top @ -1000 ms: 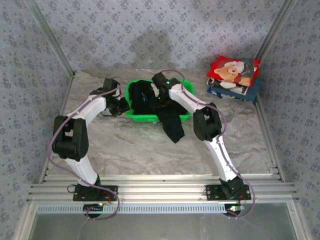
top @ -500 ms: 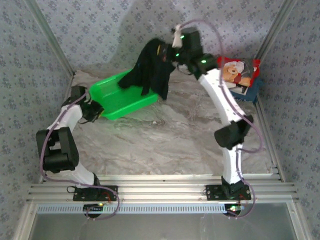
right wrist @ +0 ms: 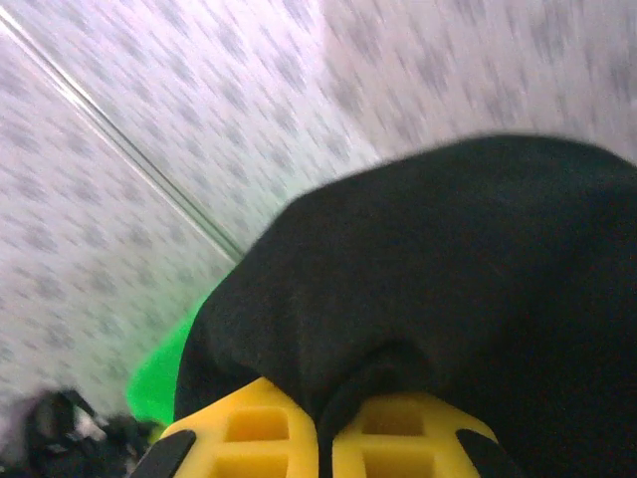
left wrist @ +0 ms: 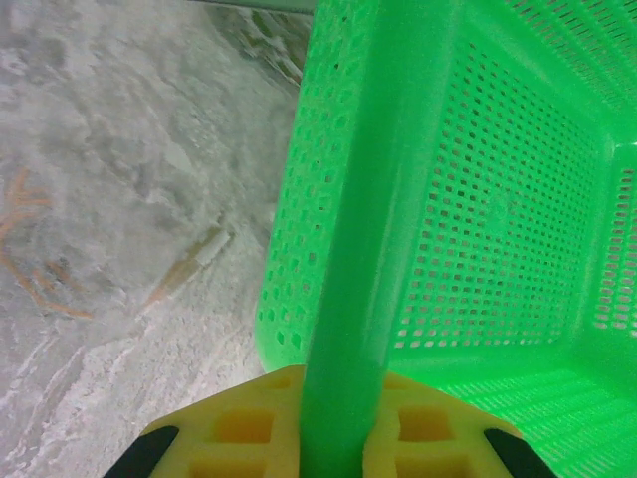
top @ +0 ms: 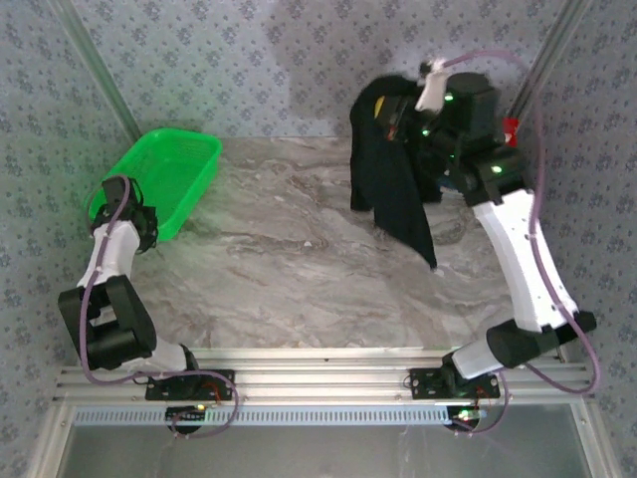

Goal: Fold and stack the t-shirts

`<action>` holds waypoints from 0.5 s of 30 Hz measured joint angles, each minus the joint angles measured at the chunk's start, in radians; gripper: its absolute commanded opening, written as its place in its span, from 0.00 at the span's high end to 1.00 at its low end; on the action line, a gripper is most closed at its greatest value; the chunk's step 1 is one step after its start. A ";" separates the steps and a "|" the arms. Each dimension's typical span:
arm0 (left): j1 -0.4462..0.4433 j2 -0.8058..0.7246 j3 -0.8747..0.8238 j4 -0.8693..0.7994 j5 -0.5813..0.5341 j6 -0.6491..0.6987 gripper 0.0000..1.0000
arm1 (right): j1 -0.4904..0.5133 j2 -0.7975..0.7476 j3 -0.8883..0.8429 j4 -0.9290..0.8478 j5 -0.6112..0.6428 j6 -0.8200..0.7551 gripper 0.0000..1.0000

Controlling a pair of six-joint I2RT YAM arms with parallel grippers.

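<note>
Top view: right gripper [top: 400, 112], raised at 1 o'clock, pinches the black t-shirt [top: 390, 189] hanging above the table [top: 279, 269]; arm and shirt hide most of the folded stack [top: 512, 129]. The green basket [top: 164, 177] sits tilted at 10 o'clock.
Left wrist: left gripper [left wrist: 333, 423] clamped tight on the basket's rim.
Right wrist: jaws closed on black cloth, basket green at 8 o'clock.

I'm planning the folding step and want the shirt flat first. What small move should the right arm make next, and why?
Probably lower the black t-shirt onto the bare middle of the table. The right gripper pinches it up high, so it hangs bunched, while the left gripper holds the green basket by its rim at the left edge.
</note>
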 measured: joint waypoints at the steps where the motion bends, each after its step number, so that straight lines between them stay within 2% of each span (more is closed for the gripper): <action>1: -0.001 0.001 0.000 0.002 -0.011 -0.019 1.00 | 0.003 0.022 -0.041 -0.021 0.000 0.000 1.00; 7: -0.025 0.049 0.002 0.052 -0.043 -0.098 1.00 | 0.051 0.152 -0.185 -0.145 -0.020 -0.005 1.00; 15: -0.082 0.158 0.040 0.132 -0.084 -0.194 1.00 | 0.125 0.232 -0.202 -0.150 -0.079 -0.026 1.00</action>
